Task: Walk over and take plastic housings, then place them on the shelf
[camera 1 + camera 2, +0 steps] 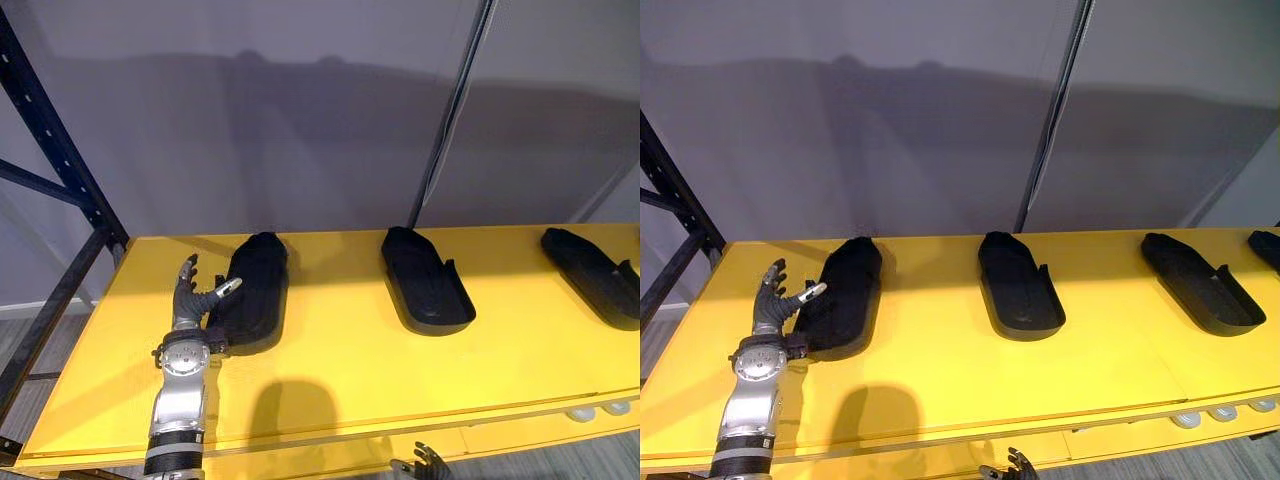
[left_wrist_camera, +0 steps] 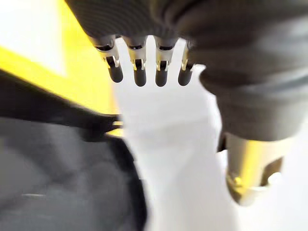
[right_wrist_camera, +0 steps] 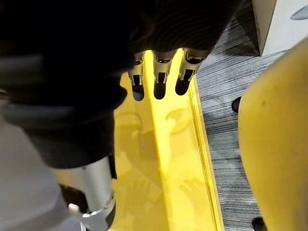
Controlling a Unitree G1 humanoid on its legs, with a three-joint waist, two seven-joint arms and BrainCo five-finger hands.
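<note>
Housings already lie in a row on the yellow shelf [image 1: 400, 370], so the placing part of the task looks largely done as far as can be seen. The leftmost housing [image 1: 255, 285] rests with its hollow side up, the middle housing [image 1: 428, 280] and the right housing [image 1: 590, 275] lie hollow side up, and the edge of a fourth housing [image 1: 1268, 245] shows at the far right in the right eye view. All are well apart from one another and none is lifted off the shelf. The left hand [image 1: 188, 305] is just beside the leftmost housing, on its left flank, with fingers straight and spread and the thumb reaching toward the housing's rim; whether the thumb touches the plastic I cannot tell. It grips nothing, and the left wrist view shows the dark housing [image 2: 57, 173] close under the extended fingers. The right hand [image 1: 428, 462] hangs low by the shelf's front edge, fingers relaxed and empty. My judgement is that the leftmost piece is set down, and what is left is to draw the left hand clear and fetch any further housings.
</note>
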